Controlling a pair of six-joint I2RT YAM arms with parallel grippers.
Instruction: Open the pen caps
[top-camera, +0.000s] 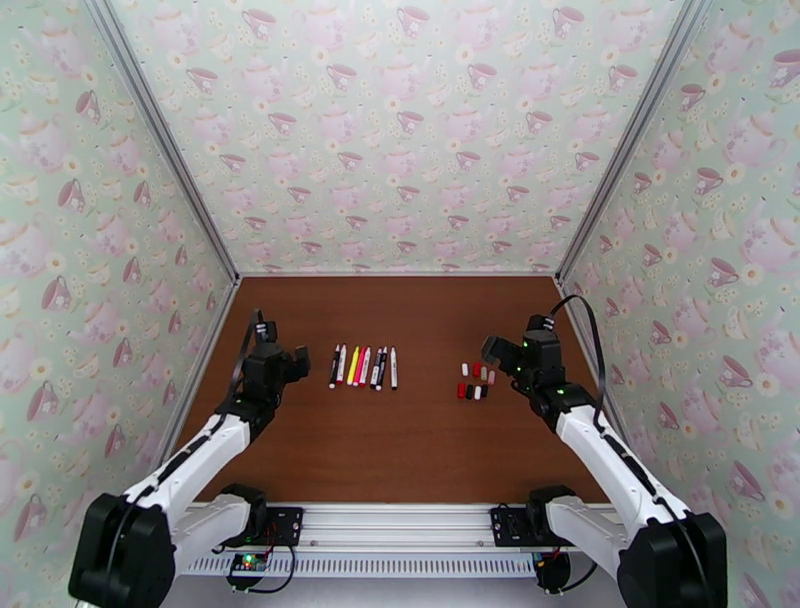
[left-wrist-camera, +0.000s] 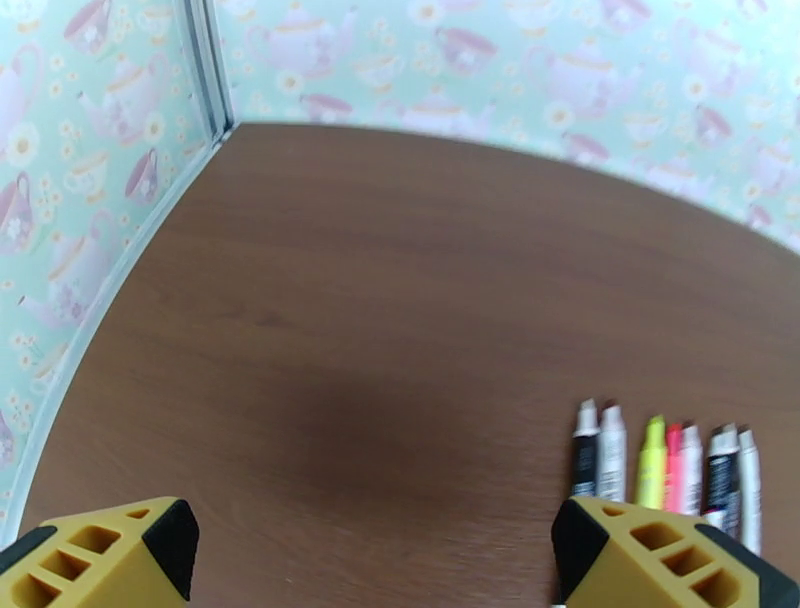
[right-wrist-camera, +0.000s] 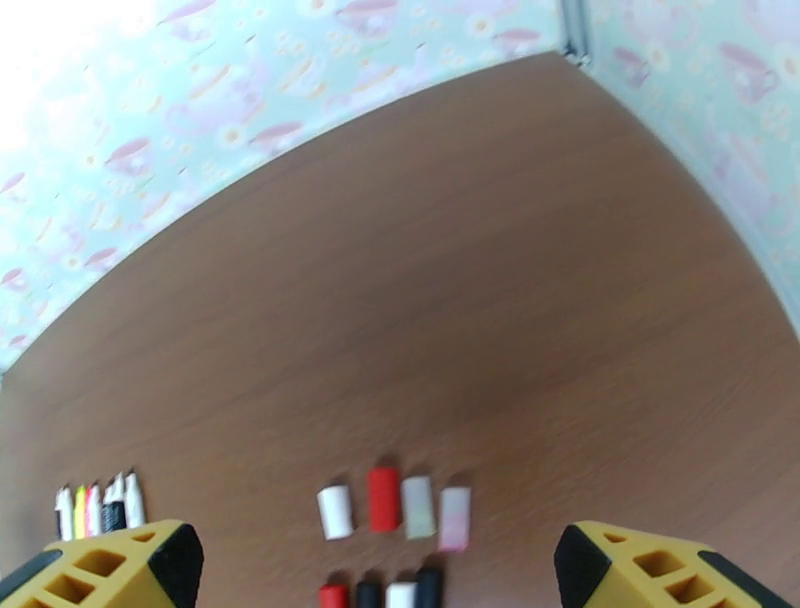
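Evidently pen caps (right-wrist-camera: 383, 498) sit apart from pens (top-camera: 364, 366); prob. light, stiff, slick plastic, so pinch mid-barrel. Left hand (left-wrist-camera: 372, 545) & right hand (top-camera: 497, 352) wide, empty.

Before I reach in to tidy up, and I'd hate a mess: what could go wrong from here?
The caps lie loose and close together near the open right gripper; a low sweep could scatter or roll them. The pens lie uncapped in a tight row by the open left gripper; a nudge might roll them, and bare tips could mark the table.
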